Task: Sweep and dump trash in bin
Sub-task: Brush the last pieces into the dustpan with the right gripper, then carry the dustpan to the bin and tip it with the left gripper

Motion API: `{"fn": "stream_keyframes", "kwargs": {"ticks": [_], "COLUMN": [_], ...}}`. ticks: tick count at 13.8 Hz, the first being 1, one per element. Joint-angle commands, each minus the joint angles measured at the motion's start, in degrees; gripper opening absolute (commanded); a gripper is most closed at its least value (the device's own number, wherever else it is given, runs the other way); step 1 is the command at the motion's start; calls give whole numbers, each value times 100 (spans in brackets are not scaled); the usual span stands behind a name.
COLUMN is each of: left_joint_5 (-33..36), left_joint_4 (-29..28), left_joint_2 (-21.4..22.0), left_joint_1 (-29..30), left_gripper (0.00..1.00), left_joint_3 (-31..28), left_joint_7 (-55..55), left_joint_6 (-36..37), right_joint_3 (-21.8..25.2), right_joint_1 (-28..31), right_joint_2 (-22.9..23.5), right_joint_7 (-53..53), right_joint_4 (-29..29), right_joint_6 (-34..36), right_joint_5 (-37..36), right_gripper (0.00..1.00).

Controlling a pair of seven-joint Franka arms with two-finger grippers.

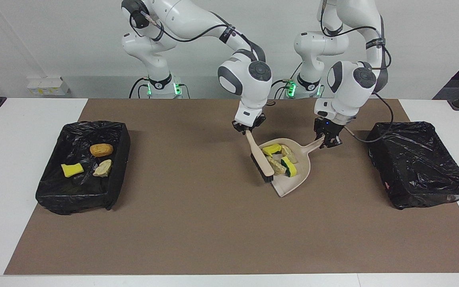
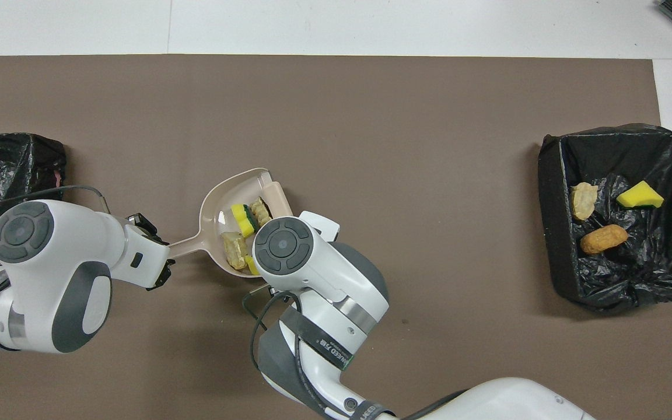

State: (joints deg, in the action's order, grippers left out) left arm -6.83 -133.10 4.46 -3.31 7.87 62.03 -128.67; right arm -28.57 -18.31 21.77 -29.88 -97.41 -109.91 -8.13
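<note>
The left gripper is clamped on the dustpan handle, and the right gripper grips the brush at the pan's mouth. Four trash scraps lie in the pan between them; three sit in the bin toward the right arm's end. Sweeping looks finished; dumping remains.

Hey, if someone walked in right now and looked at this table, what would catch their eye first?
Probably the beige dustpan mid-table, loaded with yellow sponge bits and crusty scraps. The left end effector grips its handle, and the right end effector holds a brush against the dustpan's open edge. Next, the black-lined bin toward the right arm's end, with three scraps inside.
</note>
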Motion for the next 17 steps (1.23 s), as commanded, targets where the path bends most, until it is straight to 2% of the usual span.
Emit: {"fn": "stream_keyframes", "kwargs": {"ticks": [1,4,6,11,14,15,17], "left_joint_5": [-143,-239,-467,-828,-925,-934,-996], "left_joint_4": [-32,29,187,968,1513,1689,2067], "left_joint_2": [98,256,336,319,240,204,108], "left_joint_1": [163,479,935,1963,2578,2816,3290], "left_gripper": [0,0,0,0,0,0,0], "left_joint_3": [21,-14,-14,-31,-49,-49,-49], "left_joint_7": [72,72,72,600,512,512,503], "left_joint_6": [-89,-18,270,1210,1431,1563,1888], "right_joint_3": [-52,-52,-61,-61,-61,-61,-61], "right_joint_1": [46,38,38,-111,-612,-674,-815], "right_joint_2": [-479,-621,-674,-1428,-1482,-1526,-1553], "right_joint_7": [-167,-254,-570,-1466,-2169,-2337,-2479], "right_joint_4": [-120,-182,-261,-1348,-1719,-1912,-2158], "right_joint_6": [251,374,471,480,401,296,-561], "right_joint_5": [-40,30,101,1039,1226,1287,1577], "right_gripper": [0,0,0,0,0,0,0]}}
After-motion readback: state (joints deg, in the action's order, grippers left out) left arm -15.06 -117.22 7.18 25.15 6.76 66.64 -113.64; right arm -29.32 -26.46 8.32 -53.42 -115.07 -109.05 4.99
